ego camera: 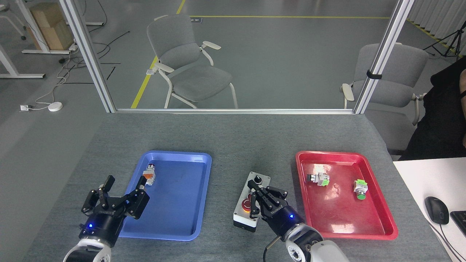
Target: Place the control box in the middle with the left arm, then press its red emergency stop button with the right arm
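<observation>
Right gripper (259, 198): over the near end of the control box, fingers bunched together and pointing level toward the far left; holds nothing; whether the tips touch cannot be told.
Control box (252, 199): on bare grey tabletop (233, 138) between blue tray (198, 196) and red tray (378, 214), touching neither; placing step looks done.
Box long axis: runs near-to-far, leaning slightly right at the far end; black knob (257, 179) far, big button near.
Red emergency stop button (247, 205): at near end, only its right edge hidden by a finger; red cap and yellow ring show on the left side.
Key relation: button lies directly under or just left of the right fingertips; press likely needs a short straight descent, little sideways travel.
Left gripper (120, 191): well left, over near-left edge of blue tray, fingers spread wide, empty, far from box.
Nearer arm: right, by a lot.
Risk: off-centre push could tip or slide the box leftward.
</observation>
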